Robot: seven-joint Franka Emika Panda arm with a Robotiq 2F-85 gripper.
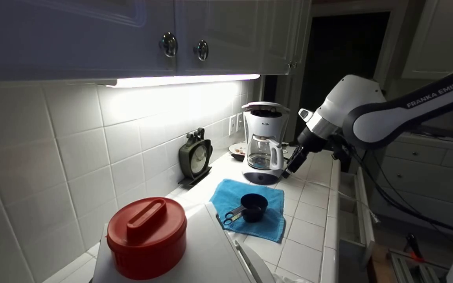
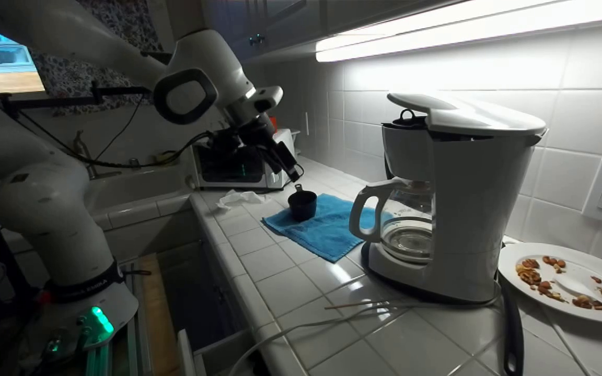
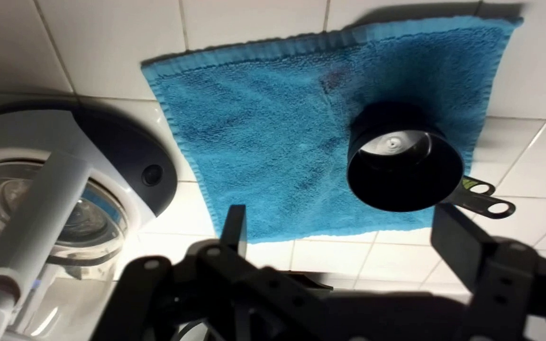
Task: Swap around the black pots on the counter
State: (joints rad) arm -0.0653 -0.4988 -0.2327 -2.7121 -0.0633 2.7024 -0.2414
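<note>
My claw hangs spread wide and empty, the black pots sit on the blue towel on the worktop, and, nested as they look, one grab could lift both!

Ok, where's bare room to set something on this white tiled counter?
The counter is bare between the blue cloth towel and the front edge; so is the towel between the small round black pots and the white coffee maker. Crowded: the coffee maker's side away from the towel, with pale cord, thin brown stick and white plate of food.
</note>
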